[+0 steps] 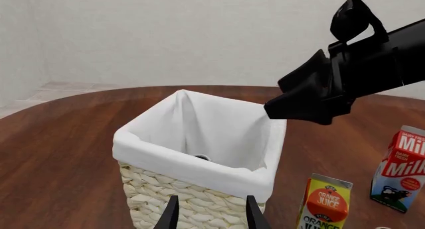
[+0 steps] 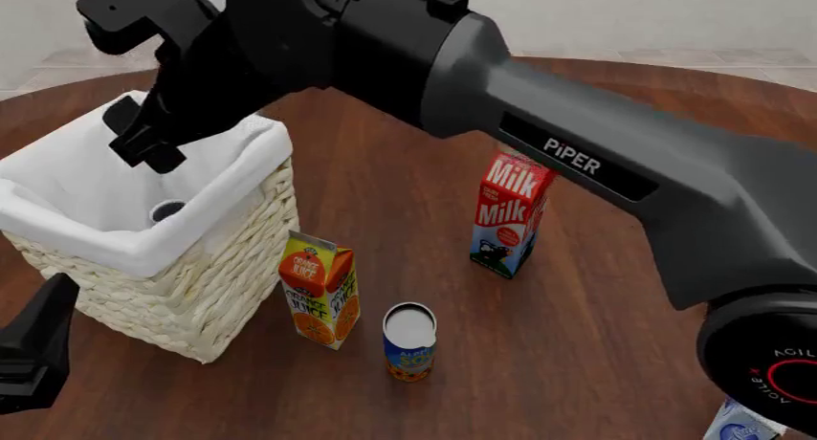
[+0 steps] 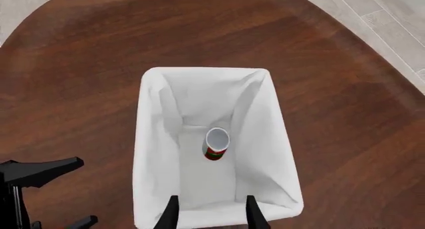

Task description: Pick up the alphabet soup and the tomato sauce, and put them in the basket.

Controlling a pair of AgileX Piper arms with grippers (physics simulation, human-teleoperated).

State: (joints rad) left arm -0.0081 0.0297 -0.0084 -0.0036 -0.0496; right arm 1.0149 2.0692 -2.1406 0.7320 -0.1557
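The basket stands at the left of the table. The tomato sauce stands upright inside it on the white lining; its top also shows in the front view and in the left wrist view. The alphabet soup stands upright on the table, right of the basket and in front of the orange juice. My right gripper hangs above the basket's opening, open and empty; it also shows in the front view. My left gripper is open and empty, low, just in front of the basket's wicker wall.
An orange juice carton stands close to the basket's right side. A milk carton stands farther right. A blue-and-white carton is at the front right edge. The right arm spans the table above these items.
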